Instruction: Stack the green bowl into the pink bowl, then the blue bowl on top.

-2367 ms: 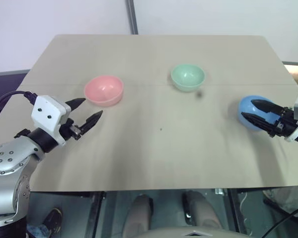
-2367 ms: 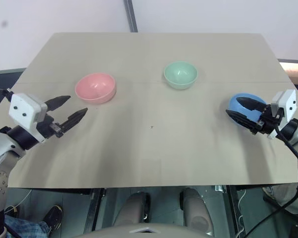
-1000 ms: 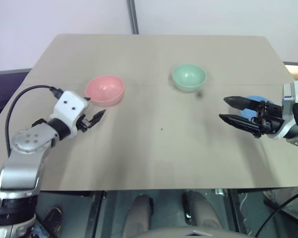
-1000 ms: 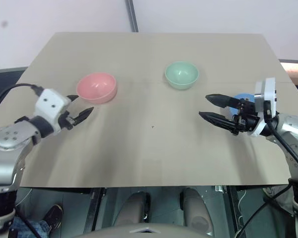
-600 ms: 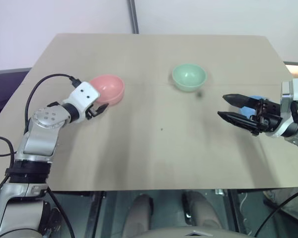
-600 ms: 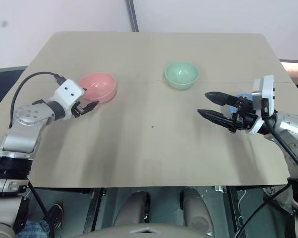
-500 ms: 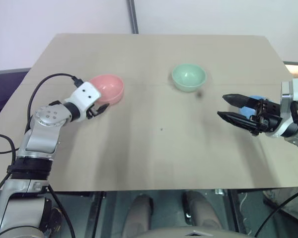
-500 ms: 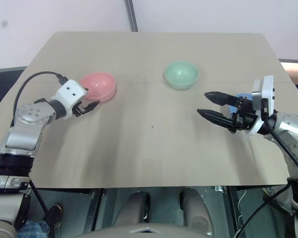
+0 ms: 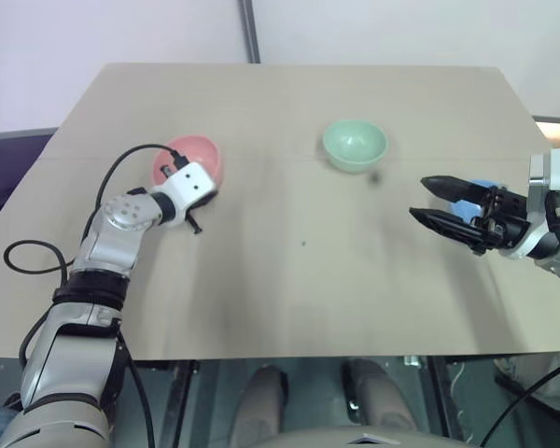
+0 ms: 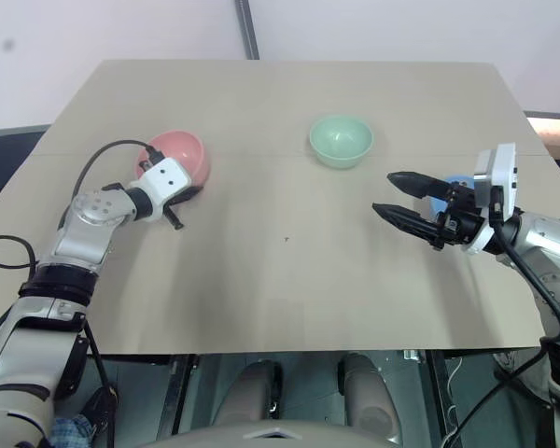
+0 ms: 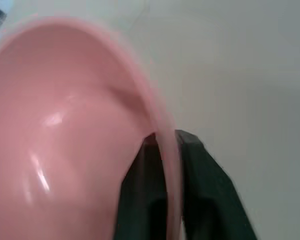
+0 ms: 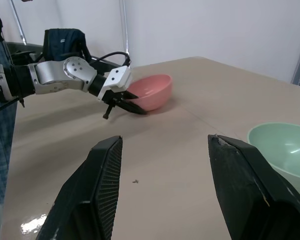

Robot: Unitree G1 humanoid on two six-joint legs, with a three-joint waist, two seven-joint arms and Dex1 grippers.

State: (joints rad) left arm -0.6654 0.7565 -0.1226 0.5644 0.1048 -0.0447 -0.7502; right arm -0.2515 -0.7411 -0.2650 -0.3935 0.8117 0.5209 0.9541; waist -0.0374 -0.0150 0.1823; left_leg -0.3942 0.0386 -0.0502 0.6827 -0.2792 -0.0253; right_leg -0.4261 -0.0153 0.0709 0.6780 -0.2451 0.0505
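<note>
Smooth tan tabletop [image 9: 299, 280]: left end effector [image 11: 162, 165] pinches round glossy pink bowl [image 9: 173, 161] rim; right end effector [image 9: 445, 205] spread.

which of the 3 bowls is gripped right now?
The pink bowl: the left gripper is shut on its rim, one finger inside, one outside. The green bowl sits untouched; the blue bowl lies behind the open right gripper.

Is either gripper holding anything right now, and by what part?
The left gripper is pinching the pink bowl by its rim, one finger inside, one outside. The right gripper is open and empty.
</note>
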